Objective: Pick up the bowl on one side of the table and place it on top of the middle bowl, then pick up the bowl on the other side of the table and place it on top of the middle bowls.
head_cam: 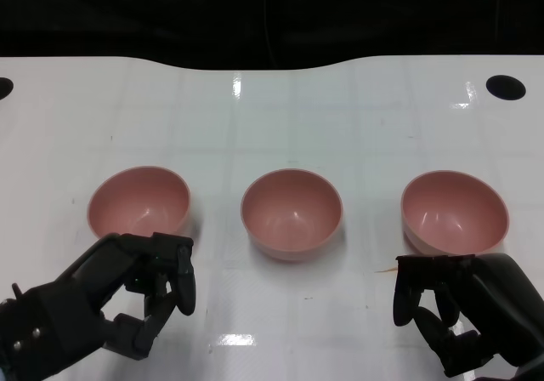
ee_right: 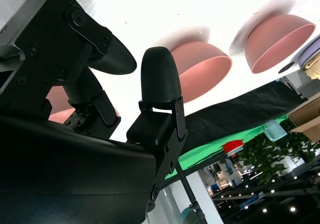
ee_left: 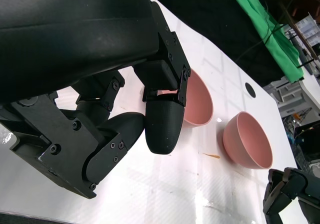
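Three pink bowls stood apart in a row on the white table, none stacked yet. The left hand hovered empty, fingers closed, just short of the left bowl; the right hand likewise before the right bowl. First pickup, I reckoned: grasp one rim, carry it over the middle bowl.

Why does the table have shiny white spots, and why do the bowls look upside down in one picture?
Head view: lamps glare off the glossy table. Right wrist view: the camera is turned over, so the bowls hang overhead, slightly blurred.
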